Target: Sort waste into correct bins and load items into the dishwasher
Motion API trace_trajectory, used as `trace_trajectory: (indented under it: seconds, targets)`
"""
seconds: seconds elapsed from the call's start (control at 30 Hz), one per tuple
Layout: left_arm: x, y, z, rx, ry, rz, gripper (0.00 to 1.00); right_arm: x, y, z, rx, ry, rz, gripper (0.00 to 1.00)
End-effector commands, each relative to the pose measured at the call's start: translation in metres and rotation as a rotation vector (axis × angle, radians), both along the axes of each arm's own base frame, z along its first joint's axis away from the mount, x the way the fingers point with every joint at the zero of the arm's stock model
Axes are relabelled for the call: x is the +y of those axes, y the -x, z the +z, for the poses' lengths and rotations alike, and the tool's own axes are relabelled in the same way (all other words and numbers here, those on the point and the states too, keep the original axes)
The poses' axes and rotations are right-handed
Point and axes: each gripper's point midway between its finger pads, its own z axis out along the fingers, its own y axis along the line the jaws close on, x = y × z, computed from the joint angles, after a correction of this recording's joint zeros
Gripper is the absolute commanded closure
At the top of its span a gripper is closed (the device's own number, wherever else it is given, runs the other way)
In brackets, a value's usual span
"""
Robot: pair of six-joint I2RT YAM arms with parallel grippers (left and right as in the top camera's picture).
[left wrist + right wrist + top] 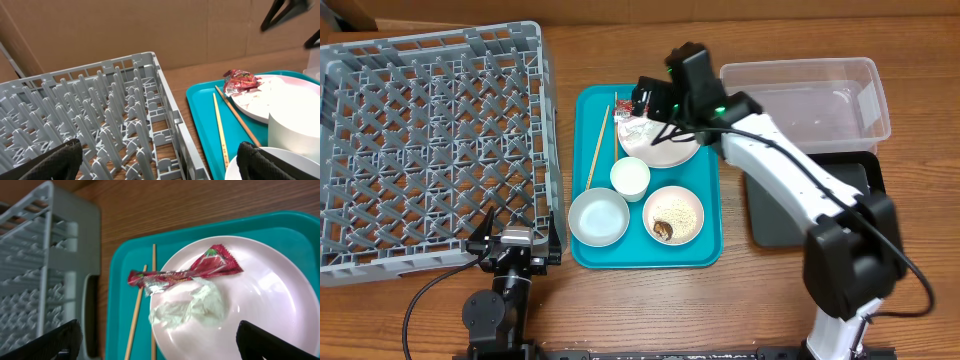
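Note:
The red-and-white wrapper (626, 110) lies on the large plate (670, 150) at the back of a teal tray; it also shows in the right wrist view (185, 274). My right gripper (650, 100) (162, 347) is open and empty, hovering above the wrapper. Two chopsticks (597, 150) (136, 315) lie left of the plate. A small cup (630, 177), an empty bowl (598, 217) and a small plate (686, 205) with rice and a brown lump (663, 230) sit in front. My left gripper (515, 243) (160, 170) is open and empty by the grey rack's (430, 150) front right corner.
The teal tray (705, 245) holds all the dishes between the rack and the bins. The clear tub (810, 100) stands at the back right, with the black tray (800, 215) in front of it, partly under my right arm. A cardboard wall lies behind the table.

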Motion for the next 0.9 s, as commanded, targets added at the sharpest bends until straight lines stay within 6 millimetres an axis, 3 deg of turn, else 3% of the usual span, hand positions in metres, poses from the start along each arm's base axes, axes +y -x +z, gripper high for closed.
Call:
trace_trajectory:
  seconds: [0.0,0.17,0.37,0.63,0.73,0.77,0.87]
  targets:
    - [-0.001,0.000,0.000,-0.003,0.011,0.000,0.00,-0.009,-0.021,-0.024,0.004,0.022,-0.131,0.00]
    - [-0.001,0.000,0.000,-0.003,0.011,0.000,0.00,-0.004,-0.028,-0.053,0.022,0.026,-0.133,0.00]
    - [-0.001,0.000,0.000,-0.003,0.011,0.000,0.00,-0.001,-0.037,-0.072,0.010,0.029,-0.142,0.00]
    - [-0.001,0.000,0.000,-0.003,0.011,-0.001,0.00,0.001,-0.041,-0.107,0.035,0.045,-0.141,0.09]
    - [-0.001,0.000,0.000,-0.003,0.011,-0.001,0.00,0.000,-0.040,-0.116,0.049,0.054,-0.141,0.23]
    - [-0.001,0.000,0.000,-0.003,0.011,0.000,0.00,0.000,-0.039,-0.116,0.054,0.055,-0.138,0.43]
    - [-0.001,0.000,0.000,-0.003,0.011,0.000,0.00,0.000,-0.035,-0.119,0.072,0.061,-0.134,0.66]
